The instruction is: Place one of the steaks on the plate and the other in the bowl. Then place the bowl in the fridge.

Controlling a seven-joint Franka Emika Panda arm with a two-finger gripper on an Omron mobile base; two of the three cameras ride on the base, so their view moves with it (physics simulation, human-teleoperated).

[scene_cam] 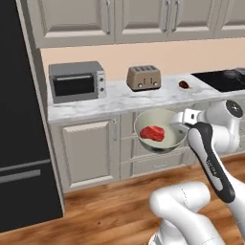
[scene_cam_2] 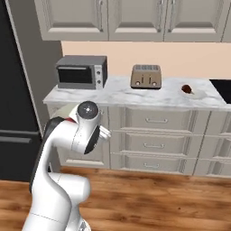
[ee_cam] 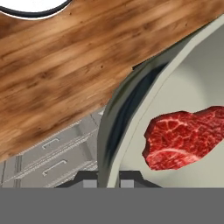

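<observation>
The end effector [scene_cam: 184, 119] is pinching the right rim of the bowl [scene_cam: 167, 141], holding it off the floor in front of the drawers, right of the fridge [scene_cam: 19, 119]. Rigid but front-heavy, it is probably wanting to tip, and the steak [scene_cam: 152, 133] inside looks limp and slippery

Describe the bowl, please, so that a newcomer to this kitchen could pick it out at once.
Start at the marble counter with the microwave and toaster. In front of its drawers, the gripper holds the bowl in mid-air by its rim. It alone contains a red steak.
</observation>
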